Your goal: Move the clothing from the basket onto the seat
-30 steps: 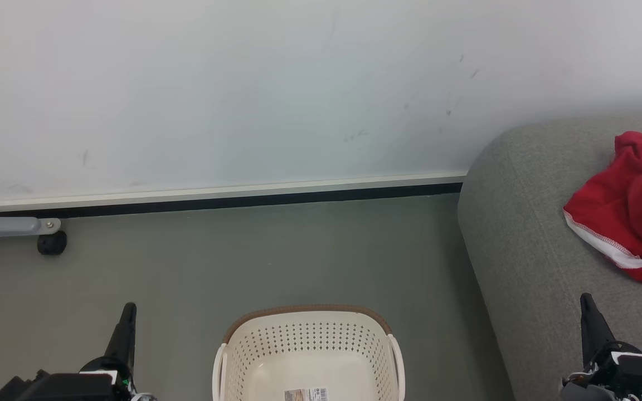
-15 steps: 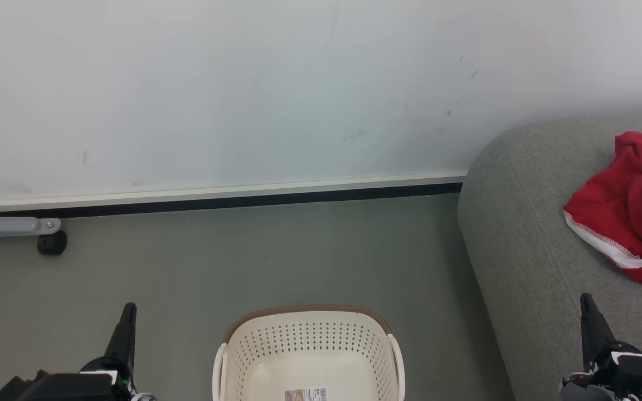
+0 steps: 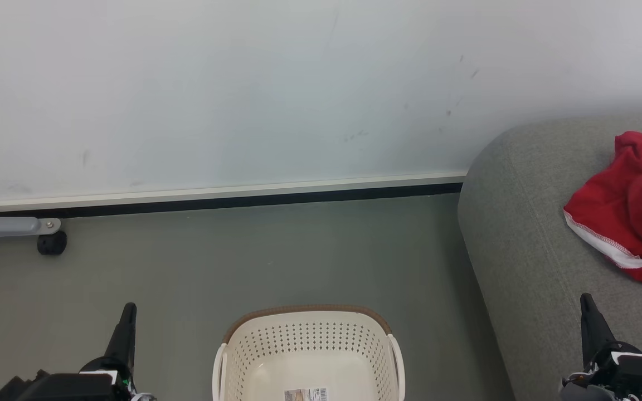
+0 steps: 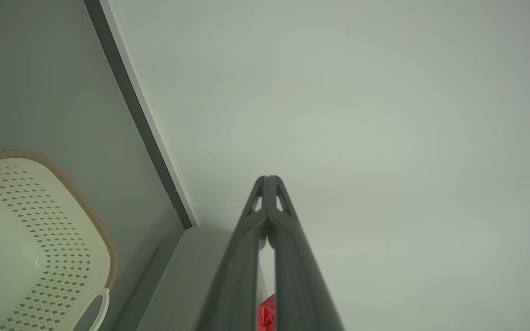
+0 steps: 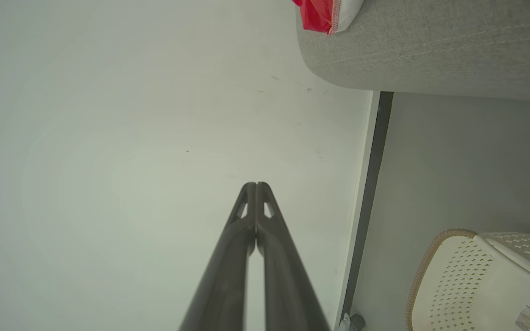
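The red clothing (image 3: 627, 209) with white trim lies crumpled on the grey seat (image 3: 521, 234) at the right edge of the head view. The cream basket (image 3: 310, 334) with a brown rim stands on the floor at bottom centre, holding just a label sticker (image 3: 305, 394). My left gripper (image 3: 129, 308) is shut at the lower left, left of the basket, holding nothing. My right gripper (image 3: 585, 299) is shut at the lower right, over the seat's front, below the clothing and apart from it. In the wrist views both grippers (image 4: 268, 178) (image 5: 256, 184) have tips pressed together.
A white wall with a pale baseboard (image 3: 215, 192) runs across the back. A grey metal leg with a black caster (image 3: 52, 243) stands at the far left. Grey floor (image 3: 254, 256) lies between the wall, the basket and the seat.
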`<state>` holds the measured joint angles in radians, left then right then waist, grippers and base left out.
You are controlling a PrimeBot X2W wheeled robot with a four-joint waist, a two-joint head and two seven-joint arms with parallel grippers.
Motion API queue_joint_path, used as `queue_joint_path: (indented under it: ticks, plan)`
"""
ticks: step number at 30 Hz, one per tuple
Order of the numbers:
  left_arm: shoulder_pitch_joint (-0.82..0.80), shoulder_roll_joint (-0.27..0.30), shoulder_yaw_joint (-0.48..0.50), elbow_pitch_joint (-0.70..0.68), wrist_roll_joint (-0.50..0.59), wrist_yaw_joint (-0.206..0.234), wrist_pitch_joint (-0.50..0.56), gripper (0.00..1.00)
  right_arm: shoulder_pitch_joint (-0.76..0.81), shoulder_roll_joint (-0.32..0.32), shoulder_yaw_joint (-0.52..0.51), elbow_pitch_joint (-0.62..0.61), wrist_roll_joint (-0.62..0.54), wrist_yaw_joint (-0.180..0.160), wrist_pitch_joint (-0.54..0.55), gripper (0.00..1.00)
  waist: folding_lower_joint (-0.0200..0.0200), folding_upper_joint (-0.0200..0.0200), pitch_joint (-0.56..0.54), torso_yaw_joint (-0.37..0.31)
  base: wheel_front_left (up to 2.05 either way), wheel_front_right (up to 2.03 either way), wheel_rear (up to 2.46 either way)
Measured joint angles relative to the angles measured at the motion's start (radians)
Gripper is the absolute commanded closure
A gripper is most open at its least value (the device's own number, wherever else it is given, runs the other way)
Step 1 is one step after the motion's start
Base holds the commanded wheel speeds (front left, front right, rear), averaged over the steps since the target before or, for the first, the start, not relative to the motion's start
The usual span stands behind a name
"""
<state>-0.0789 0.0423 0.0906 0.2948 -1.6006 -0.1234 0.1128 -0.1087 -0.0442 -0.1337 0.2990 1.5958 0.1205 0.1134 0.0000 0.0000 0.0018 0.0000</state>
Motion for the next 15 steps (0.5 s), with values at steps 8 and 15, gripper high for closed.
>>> queue_joint_path:
  ticks: [8, 15]
  plan:
    - [0.000, 0.000, 0.000, 0.000, 0.000, 0.000, 0.000, 1.00, 0.000, 0.000, 0.000, 0.000, 0.000, 0.000, 0.000, 1.00, 0.0000, 0.0000, 0.000, 0.000, 0.00, 0.00, 0.00]
    - [0.000, 0.000, 0.000, 0.000, 0.000, 0.000, 0.000, 1.00, 0.000, 0.000, 0.000, 0.000, 0.000, 0.000, 0.000, 1.00, 0.0000, 0.0000, 0.000, 0.000, 0.00, 0.00, 0.00]
